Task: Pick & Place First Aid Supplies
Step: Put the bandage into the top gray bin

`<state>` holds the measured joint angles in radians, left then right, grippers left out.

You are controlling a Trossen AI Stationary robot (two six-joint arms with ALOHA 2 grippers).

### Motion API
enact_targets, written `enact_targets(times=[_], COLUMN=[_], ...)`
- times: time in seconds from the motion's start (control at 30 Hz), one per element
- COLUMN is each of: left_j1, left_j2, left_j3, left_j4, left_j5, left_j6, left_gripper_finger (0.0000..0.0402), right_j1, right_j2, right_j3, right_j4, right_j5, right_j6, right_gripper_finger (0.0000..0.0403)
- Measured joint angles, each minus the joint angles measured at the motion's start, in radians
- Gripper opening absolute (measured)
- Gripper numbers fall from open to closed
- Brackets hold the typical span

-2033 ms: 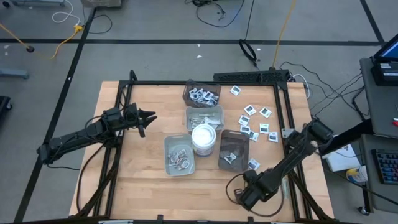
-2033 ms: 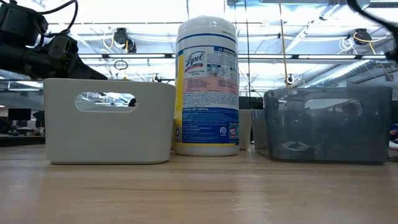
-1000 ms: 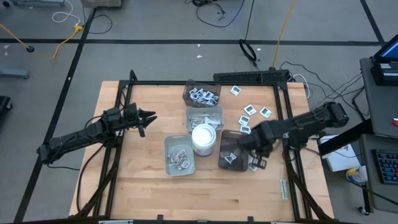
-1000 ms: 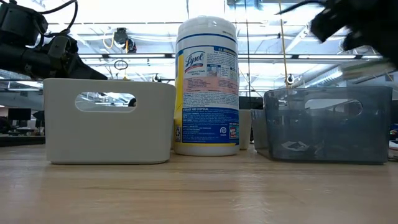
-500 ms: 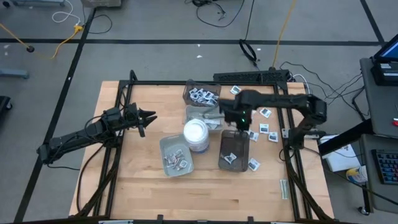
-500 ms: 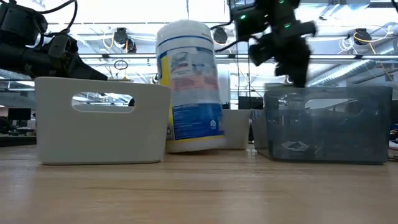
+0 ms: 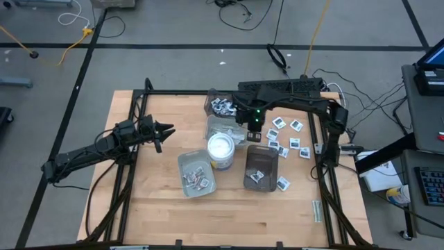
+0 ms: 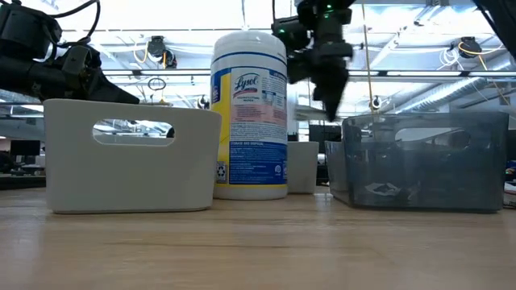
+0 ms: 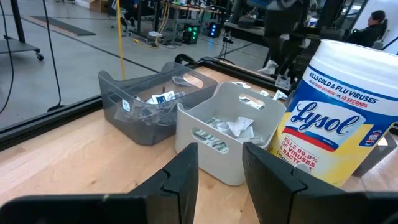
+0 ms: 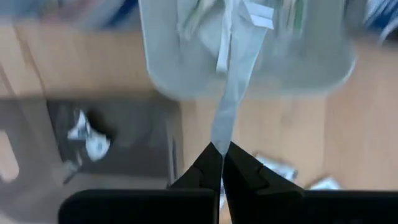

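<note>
Robotics lab, wooden table point(image 7: 159, 201), floor cables point(image 7: 62, 52), ceiling strip lights point(image 8: 419, 97)

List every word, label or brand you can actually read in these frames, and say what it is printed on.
"Lysol": brand in blue script on the white tub, also seen in the low view.
"KILLS COLD & FLU VIRUSES" and "IN 15 SECONDS": band around the tub's top, left wrist view.
Smaller print on the tub: too small to read.
Print on the packets: too small to read.

High view straight down over whole table point(image 7: 159, 201). Low view at tabletop height, close, facing room. Wrist views look forward past own fingers. Shared by high, low, left wrist: white tub point(image 7: 221, 148).
</note>
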<state>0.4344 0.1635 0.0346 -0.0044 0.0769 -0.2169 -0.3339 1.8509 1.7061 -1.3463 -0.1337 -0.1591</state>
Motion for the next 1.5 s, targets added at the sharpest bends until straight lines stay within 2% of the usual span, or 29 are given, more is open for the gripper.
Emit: enact_targets(times=[0.23, 0.43, 0.73, 0.87, 1.07, 1.2, 1.37, 1.5], left_j1=[0.0, 0.0, 0.0, 0.0, 0.0, 0.0, 0.0, 0.0], left_j2=[0.0, 0.0, 0.0, 0.0, 0.0, 0.0, 0.0, 0.0], left_j3=[0.0, 0.0, 0.0, 0.0, 0.0, 0.0, 0.0, 0.0], left_j4=[0.0, 0.001, 0.001, 0.001, 0.001, 0.001, 0.001, 0.001], left_j5=[0.0, 0.0, 0.0, 0.0, 0.0, 0.0, 0.0, 0.0], left_j6=[0.0, 0.0, 0.0, 0.0, 0.0, 0.0, 0.0, 0.0], left_gripper_finger=[0.0129, 0.0129, 0.0129, 0.0129, 0.0129, 0.0129, 0.0129, 0.0129], right_j1=[-0.001, 0.0, 0.0, 0.0, 0.0, -0.005, -0.035, -0.055], right_j2=[0.114, 0.18, 0.244, 0.241, 0.242, 0.241, 0.207, 0.163], right_j3=[0.142, 0.145, 0.143, 0.144, 0.143, 0.143, 0.143, 0.143], right_j4=[0.049, 0.173, 0.187, 0.185, 0.19, 0.207, 0.199, 0.159], right_j5=[-0.044, -0.054, -0.055, -0.06, -0.105, -0.064, 0.059, 0.062], right_j6=[-0.018, -0.012, 0.072, 0.103, 0.155, 0.182, 0.356, 0.466], right_gripper_finger=[0.0, 0.0001, 0.0016, 0.0046, 0.0135, 0.0176, 0.0181, 0.0169])
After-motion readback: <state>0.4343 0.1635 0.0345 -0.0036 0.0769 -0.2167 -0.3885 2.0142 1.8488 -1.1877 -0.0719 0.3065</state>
